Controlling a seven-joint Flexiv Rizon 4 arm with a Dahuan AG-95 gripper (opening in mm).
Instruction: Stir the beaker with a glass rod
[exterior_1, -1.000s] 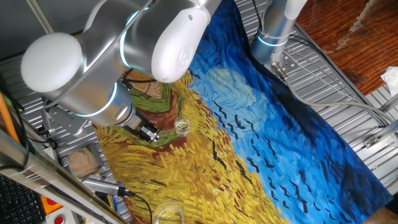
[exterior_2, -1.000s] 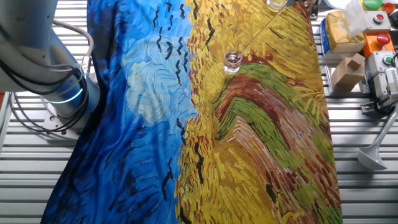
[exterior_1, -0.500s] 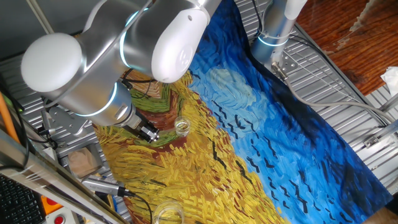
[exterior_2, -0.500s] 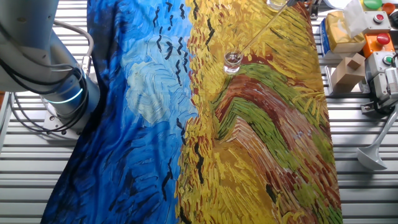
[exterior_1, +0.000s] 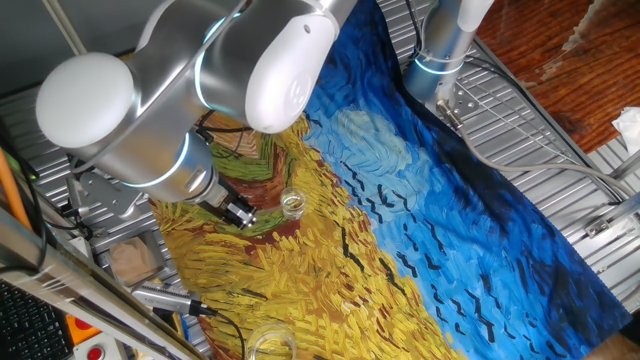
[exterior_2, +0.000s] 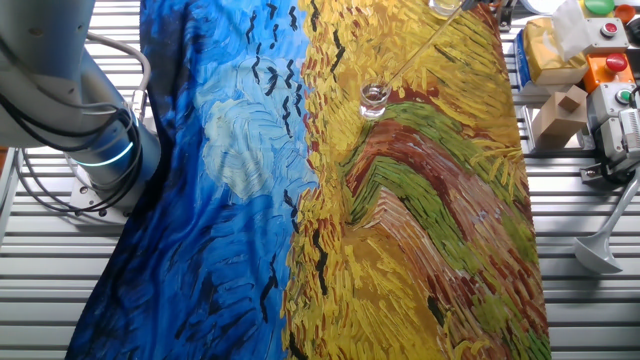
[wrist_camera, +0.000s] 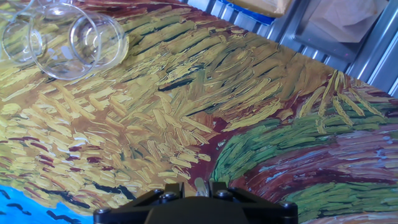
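The arm is hanging over the yellow and brown part of the painted cloth (exterior_1: 420, 200), and the gripper (exterior_1: 238, 213) is hovering well above a brown patch. In one fixed view the beaker (exterior_1: 291, 204) is standing upright on the cloth just to the right of the gripper, near it but not touching. In the other fixed view the same small clear cylinder is sitting at the far middle of the cloth, right where yellow strokes meet green and brown ones. A thin pale line, which looks like the glass rod (exterior_2: 420, 45), is slanting from just beside the beaker up toward the far right corner; what is holding its upper end cannot be made out. The hand view is showing only the dark finger bases at the bottom edge, close together, so whether the jaws are pressed on anything cannot be told. A wider glass vessel (exterior_1: 268, 345) is resting on the near edge of the cloth, well apart from the beaker.
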